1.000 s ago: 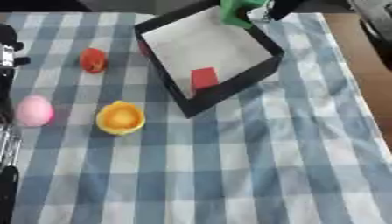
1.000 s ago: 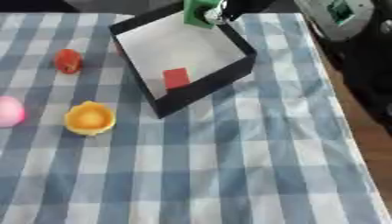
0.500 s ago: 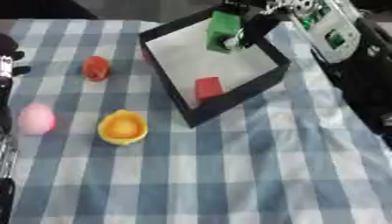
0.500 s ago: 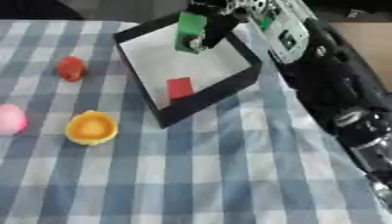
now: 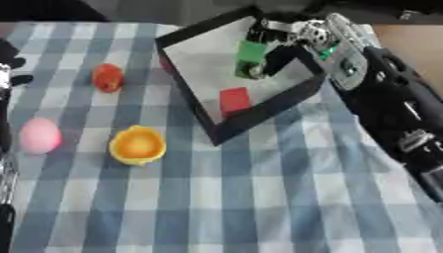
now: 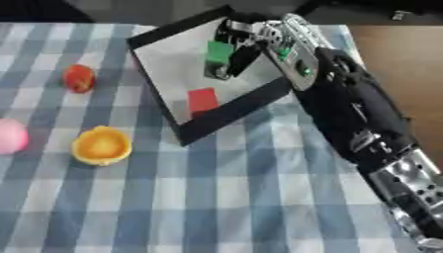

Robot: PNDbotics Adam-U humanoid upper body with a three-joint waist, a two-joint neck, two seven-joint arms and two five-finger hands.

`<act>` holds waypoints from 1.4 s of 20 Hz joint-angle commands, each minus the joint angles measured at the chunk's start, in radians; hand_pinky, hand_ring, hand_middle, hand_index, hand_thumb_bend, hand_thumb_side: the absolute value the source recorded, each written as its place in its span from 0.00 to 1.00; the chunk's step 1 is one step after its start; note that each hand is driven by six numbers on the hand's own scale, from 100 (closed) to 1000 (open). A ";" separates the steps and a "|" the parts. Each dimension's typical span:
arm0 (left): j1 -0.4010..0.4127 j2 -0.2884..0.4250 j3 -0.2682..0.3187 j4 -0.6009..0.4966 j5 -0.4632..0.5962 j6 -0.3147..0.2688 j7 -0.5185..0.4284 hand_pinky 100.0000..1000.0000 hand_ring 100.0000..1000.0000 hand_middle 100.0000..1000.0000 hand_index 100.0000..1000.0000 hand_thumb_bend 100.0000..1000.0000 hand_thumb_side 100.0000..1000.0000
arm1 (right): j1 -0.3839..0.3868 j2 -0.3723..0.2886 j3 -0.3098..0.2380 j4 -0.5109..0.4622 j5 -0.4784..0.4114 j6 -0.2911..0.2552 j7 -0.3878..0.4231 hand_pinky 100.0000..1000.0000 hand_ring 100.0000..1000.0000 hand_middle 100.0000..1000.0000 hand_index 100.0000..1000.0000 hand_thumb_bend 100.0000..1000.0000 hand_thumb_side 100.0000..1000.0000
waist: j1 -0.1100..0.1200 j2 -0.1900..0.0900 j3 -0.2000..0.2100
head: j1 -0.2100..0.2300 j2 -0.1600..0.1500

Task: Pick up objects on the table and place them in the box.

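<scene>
The right hand (image 5: 281, 42) reaches over the black-walled box with a pale floor (image 5: 259, 109), fingers curled round a green block (image 5: 251, 55) held above the box's inside — a red block (image 5: 234, 98) already lies there. On the blue-and-white checked counter (image 5: 259, 197) sit a small red round object (image 5: 107, 77), a pink ball (image 5: 40, 136) and an orange-yellow cup-like piece (image 5: 137, 145). The left hand (image 5: 7, 74) shows at the left edge; its fingers cannot be made out.

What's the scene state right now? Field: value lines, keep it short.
surface: blue and white checked cloth
box: black box, white floor, open top
in box: red block
right hand: right hand over the box, fingers curled on green block
left hand: only black parts at the left edge, fingers not readable
still on cloth: red-orange object, pink egg-shaped object, yellow-orange bowl-like object
</scene>
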 commanded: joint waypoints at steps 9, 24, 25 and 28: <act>-0.011 0.020 0.000 -0.016 -0.003 -0.001 -0.006 0.64 0.72 0.66 0.80 0.41 0.60 | -0.024 -0.016 -0.028 -0.030 0.030 -0.013 -0.062 0.90 0.87 0.82 0.83 0.36 0.26 | -0.005 -0.011 -0.003 | 0.005 0.003; -0.017 0.047 0.012 -0.022 -0.008 -0.004 0.008 0.64 0.72 0.66 0.79 0.41 0.59 | 0.078 -0.214 -0.031 -0.495 -0.471 0.196 -0.125 0.90 0.81 0.77 0.77 0.00 0.48 | 0.001 -0.023 -0.050 | 0.039 0.027; -0.022 0.056 0.011 -0.022 -0.011 -0.004 0.008 0.64 0.72 0.66 0.80 0.41 0.59 | 0.098 -0.241 -0.037 -0.552 -0.526 0.219 -0.141 0.91 0.81 0.77 0.77 0.00 0.52 | 0.001 -0.025 -0.053 | 0.041 0.029; -0.043 0.097 0.005 -0.018 -0.023 -0.004 0.006 0.64 0.72 0.66 0.80 0.41 0.58 | 0.168 -0.307 -0.068 -0.703 -0.659 0.266 -0.184 0.91 0.81 0.77 0.77 0.00 0.51 | 0.005 -0.031 -0.059 | 0.047 0.034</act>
